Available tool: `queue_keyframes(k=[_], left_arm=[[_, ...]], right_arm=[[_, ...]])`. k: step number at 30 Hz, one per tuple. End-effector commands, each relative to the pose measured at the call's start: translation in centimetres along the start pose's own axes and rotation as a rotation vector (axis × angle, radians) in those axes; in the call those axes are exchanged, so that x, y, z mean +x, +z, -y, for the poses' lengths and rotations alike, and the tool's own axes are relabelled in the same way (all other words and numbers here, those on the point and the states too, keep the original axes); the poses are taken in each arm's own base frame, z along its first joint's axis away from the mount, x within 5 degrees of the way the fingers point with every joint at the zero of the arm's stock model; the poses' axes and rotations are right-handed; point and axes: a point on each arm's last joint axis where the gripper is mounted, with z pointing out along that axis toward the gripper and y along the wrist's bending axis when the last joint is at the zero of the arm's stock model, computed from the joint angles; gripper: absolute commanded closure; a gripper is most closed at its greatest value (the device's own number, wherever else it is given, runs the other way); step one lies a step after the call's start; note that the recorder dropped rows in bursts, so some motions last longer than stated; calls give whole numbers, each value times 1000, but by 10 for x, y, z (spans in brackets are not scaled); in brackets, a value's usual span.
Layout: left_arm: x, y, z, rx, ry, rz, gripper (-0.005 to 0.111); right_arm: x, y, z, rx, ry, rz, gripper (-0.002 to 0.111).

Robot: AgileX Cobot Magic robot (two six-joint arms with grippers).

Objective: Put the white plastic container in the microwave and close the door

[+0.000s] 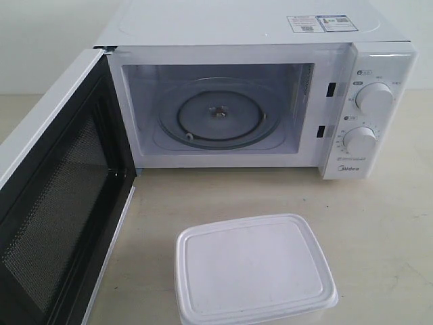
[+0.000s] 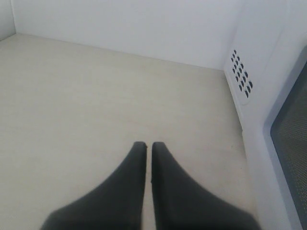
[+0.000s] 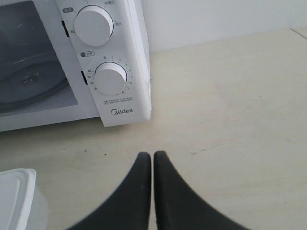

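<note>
The white plastic container (image 1: 254,271) sits lidded on the table in front of the microwave (image 1: 257,101); one corner of the white plastic container (image 3: 17,201) shows in the right wrist view. The door (image 1: 57,203) stands wide open to the left, black mesh inner face showing. Inside, the glass turntable (image 1: 218,113) is bare. My right gripper (image 3: 152,154) is shut and holds nothing, hovering over the table beside the knob panel (image 3: 108,62). My left gripper (image 2: 145,144) is shut and holds nothing, over bare table by the microwave's vented side (image 2: 241,79). Neither gripper appears in the exterior view.
Two round knobs (image 1: 372,98) stick out of the right panel. A white wall (image 2: 134,24) closes off the table's far side. The beige tabletop (image 1: 379,223) extends right of the container.
</note>
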Motion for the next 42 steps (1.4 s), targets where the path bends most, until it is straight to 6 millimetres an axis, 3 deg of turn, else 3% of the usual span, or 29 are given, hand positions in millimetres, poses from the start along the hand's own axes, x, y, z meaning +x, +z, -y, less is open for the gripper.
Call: queue_keyframes(k=[1,19,28,36,39,42], left_arm=[[1,0,0,0,-12,2,102],[1,0,0,0,-12,2,102],[1,0,0,0,-12,2,102],[1,0,0,0,-12,2,102],[1,0,0,0,-12,2,102],[1,0,0,0,-12,2,102]], right_arm=[[-1,0,0,-3,-13,13,108],[-4,-1,-1,-11,-9,45,108],[-77,-31,-13,-106,79,471,108],[-98,-45,-17,-176,142,673,108],[-108,-55,-18,-234,182,822,108],[-118,-58,-21,-225,112,894,108]])
